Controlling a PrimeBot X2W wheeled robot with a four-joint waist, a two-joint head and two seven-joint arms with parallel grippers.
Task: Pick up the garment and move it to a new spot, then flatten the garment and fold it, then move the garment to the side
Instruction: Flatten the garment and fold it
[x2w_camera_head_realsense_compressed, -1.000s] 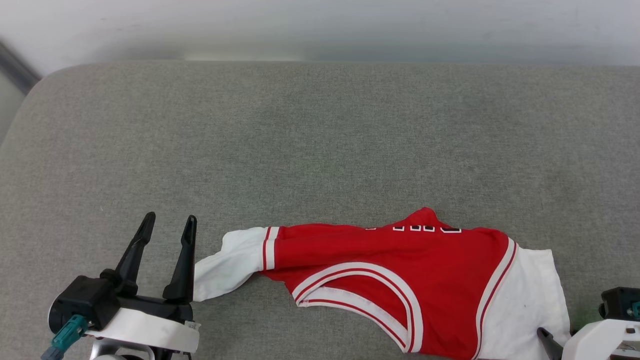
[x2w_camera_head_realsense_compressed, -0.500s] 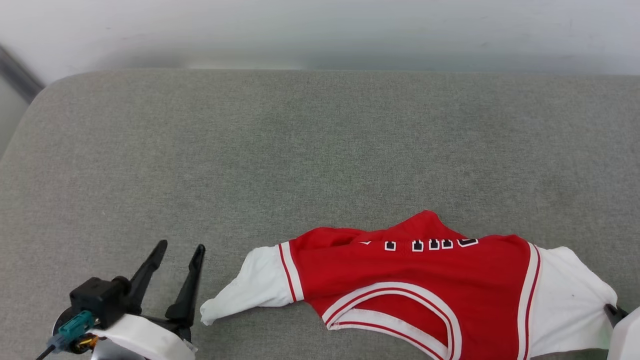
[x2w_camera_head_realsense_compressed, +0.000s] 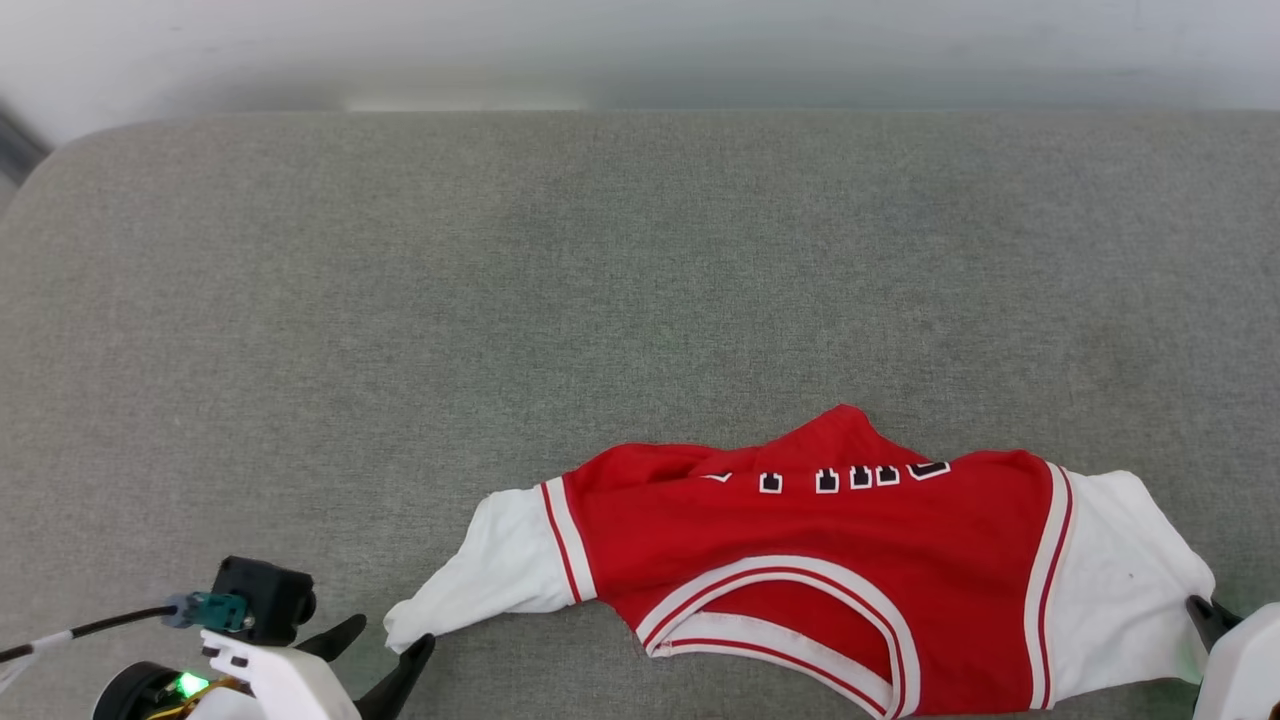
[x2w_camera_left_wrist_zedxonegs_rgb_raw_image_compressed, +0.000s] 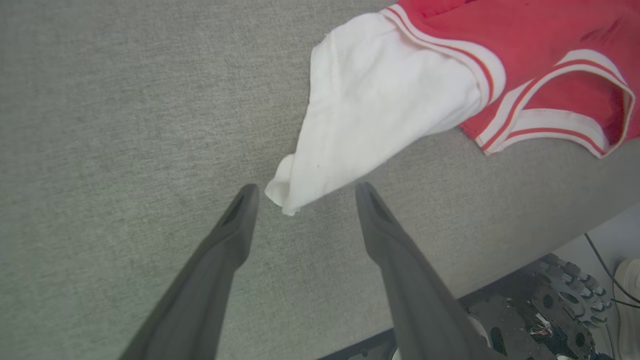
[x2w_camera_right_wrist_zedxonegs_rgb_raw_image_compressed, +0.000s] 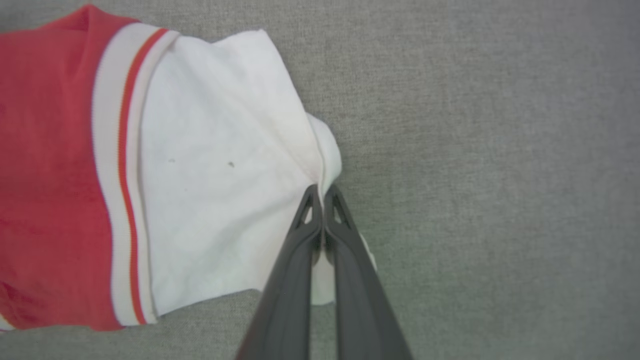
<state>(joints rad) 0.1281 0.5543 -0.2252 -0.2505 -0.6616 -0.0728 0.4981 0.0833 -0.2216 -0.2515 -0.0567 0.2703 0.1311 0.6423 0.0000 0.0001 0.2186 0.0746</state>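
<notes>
The sleeve's edge is pinched in the clenched jaws of the right gripper, while the left gripper is held wide open astride the other sleeve's tip, presumably for a two-ended lift. The garment — red, white-sleeved, stripe-trimmed, its lettering buckled — is spread rumpled along the near edge of the grey cushion.

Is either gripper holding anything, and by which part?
The right gripper is shut on the garment, pinching the outer edge of its white sleeve. The left gripper is open, holding nothing.
</notes>
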